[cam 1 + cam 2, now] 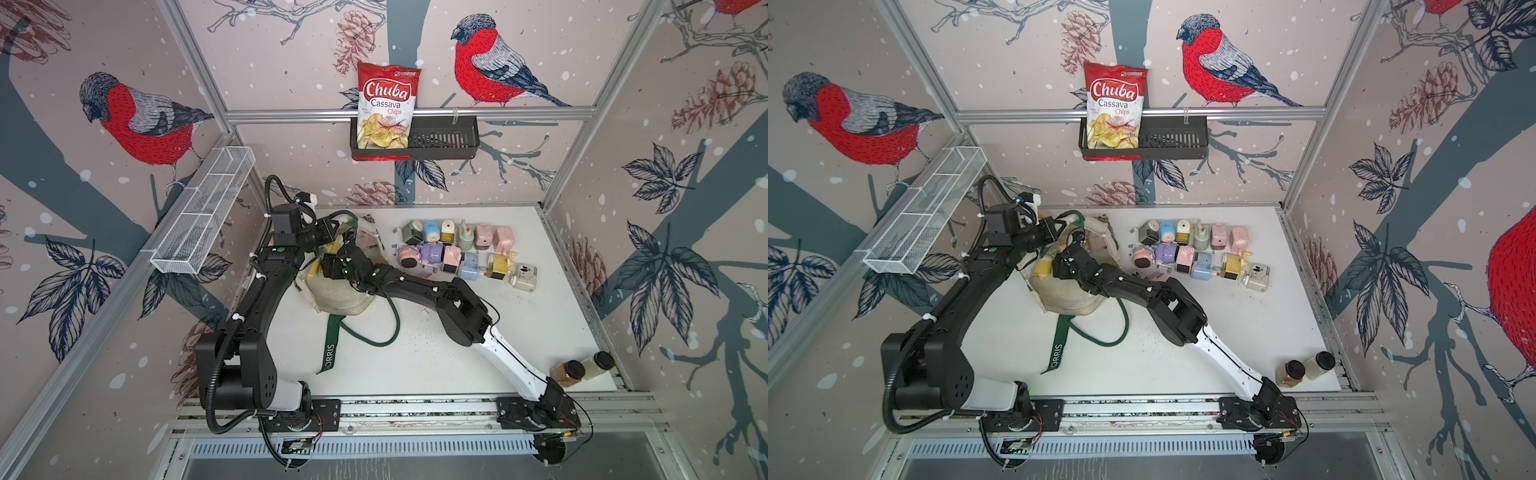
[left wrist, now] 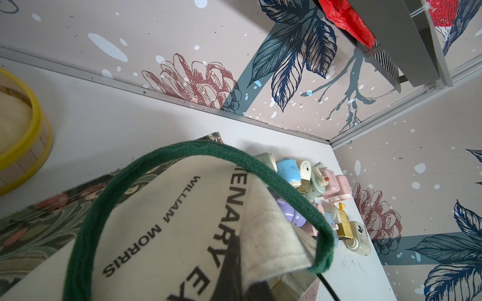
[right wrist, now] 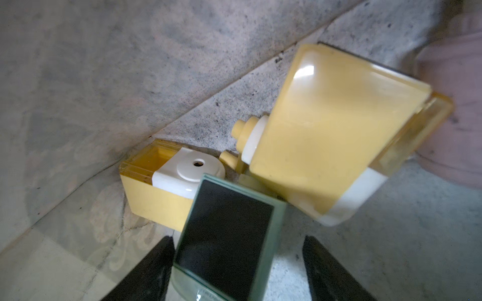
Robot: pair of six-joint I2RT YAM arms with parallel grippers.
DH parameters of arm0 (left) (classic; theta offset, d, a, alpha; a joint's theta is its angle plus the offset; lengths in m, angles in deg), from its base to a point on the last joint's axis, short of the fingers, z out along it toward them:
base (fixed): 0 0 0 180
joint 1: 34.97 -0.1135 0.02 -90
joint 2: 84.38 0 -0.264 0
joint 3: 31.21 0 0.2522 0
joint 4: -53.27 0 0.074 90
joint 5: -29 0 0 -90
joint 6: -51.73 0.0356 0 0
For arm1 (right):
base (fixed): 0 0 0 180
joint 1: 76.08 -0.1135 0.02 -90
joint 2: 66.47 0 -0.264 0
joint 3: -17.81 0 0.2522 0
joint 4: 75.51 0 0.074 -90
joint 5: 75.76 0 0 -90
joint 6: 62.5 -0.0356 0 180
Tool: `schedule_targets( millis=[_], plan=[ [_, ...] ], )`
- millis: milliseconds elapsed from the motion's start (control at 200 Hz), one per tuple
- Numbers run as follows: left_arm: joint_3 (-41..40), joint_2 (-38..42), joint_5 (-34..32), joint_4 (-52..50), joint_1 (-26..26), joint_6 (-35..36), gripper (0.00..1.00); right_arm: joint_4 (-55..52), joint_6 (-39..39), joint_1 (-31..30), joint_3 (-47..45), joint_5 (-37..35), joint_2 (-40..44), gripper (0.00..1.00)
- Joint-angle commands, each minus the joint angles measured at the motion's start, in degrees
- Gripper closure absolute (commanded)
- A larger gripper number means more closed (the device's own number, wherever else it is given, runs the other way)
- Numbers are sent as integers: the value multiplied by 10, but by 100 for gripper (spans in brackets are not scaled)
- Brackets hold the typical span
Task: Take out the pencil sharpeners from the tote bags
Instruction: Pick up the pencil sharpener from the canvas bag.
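Tote bag [image 1: 338,296] lies left-centre on table [image 1: 436,365], rim pinched by clenched left gripper [image 1: 334,232]. Pencil sharpeners [image 1: 465,253] sit in two rows far right. Inside bag, right gripper [image 3: 238,242] straddles pale green sharpener [image 3: 227,213], jaws not closed, gap on one side.

Both arms are bolted to the aluminium rail [image 1: 415,404] by black mounting plates [image 1: 324,409] with small screws. The left arm [image 1: 259,303] is blocky and mostly black. It has a white shell [image 1: 286,392] just above the rail, a ribbed black hose [image 1: 210,399] held by white cable ties [image 1: 237,317], and a green dot [image 1: 281,249] far from the rail. The right arm [image 1: 419,286] is slimmer, with a white link [image 1: 511,357] nearest the rail and black links beyond. A thin black cable runs along it, and red wires [image 1: 575,422] show at its foot.
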Motion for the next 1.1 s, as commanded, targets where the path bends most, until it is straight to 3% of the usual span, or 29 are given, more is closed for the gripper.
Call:
schedule_targets(
  millis=[0, 280, 655, 1031, 1096],
  plan=[
    [3, 0, -4, 9, 1, 3, 100, -79, 29, 3, -8, 2, -2, 22],
    [2, 1, -5, 10, 2, 3, 100, -119, 29, 13, 57, 3, -49, 12],
    [3, -2, -6, 8, 4, 4, 100, -158, 54, 18, 28, -55, -29, 19],
    [4, -3, -7, 6, 6, 5, 100, -248, 122, 9, 23, -147, -13, 18],
    [4, -2, -8, 6, 7, 6, 100, -239, 131, 9, 23, -138, -11, 16]
  ],
)
